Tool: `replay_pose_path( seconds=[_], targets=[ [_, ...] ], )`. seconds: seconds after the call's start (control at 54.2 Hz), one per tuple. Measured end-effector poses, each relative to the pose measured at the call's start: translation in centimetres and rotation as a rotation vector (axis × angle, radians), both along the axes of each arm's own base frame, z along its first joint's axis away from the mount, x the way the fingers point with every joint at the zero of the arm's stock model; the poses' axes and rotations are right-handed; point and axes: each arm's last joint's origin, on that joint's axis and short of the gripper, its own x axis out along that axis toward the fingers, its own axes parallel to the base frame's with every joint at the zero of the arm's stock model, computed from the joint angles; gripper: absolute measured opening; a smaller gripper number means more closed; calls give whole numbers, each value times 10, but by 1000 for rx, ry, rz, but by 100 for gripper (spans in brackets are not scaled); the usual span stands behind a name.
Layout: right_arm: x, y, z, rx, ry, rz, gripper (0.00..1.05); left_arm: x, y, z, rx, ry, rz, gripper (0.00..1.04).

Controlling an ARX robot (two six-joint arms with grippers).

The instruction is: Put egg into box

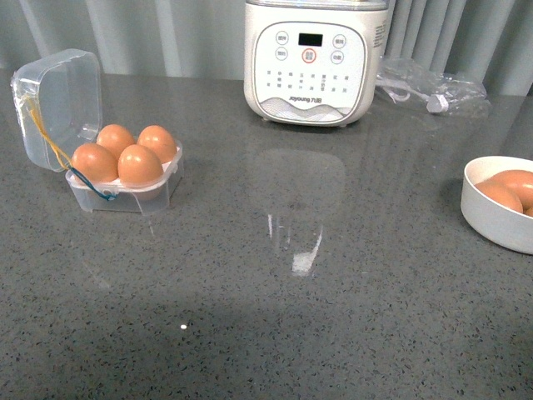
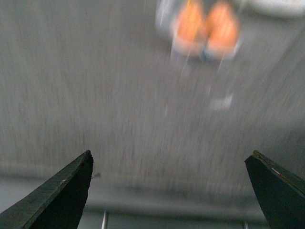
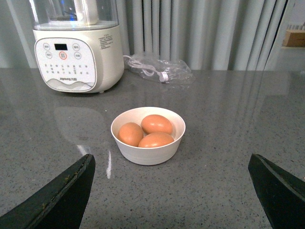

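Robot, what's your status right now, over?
Left gripper open, empty; right gripper open, empty. Box lid up, four eggs seated, full. Three eggs in white bowl. Nothing blocking seen.

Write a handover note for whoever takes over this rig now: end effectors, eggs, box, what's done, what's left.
Left end effector: open, empty; its view is blurred.
Right end effector: open, empty, facing the bowl with three spare eggs.
Box: at the robot's left, lid open, four eggs filling all four slots.
Done: box is full.
Left: no slot free, so probably nothing; lid not closed.
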Motion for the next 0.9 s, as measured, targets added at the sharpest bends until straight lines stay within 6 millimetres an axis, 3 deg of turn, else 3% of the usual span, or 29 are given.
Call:
replay_pose_path(
  seconds=[0.055, 0.129, 0.461, 0.646, 0.904],
  targets=[
    [0, 0, 0, 0, 0, 0, 97, 1, 1, -3, -15, 191, 14, 98],
    [0, 0, 0, 0, 0, 0, 97, 1, 1, -9, -23, 282, 25, 98],
    [0, 0, 0, 0, 0, 0, 97, 17, 4, 25, -46, 119, 8, 98],
    [0, 0, 0, 0, 0, 0, 97, 50, 18, 46, -66, 21, 5, 98],
    [0, 0, 0, 0, 0, 0, 97, 118, 61, 66, 3, -49, 123, 98]
  ],
)
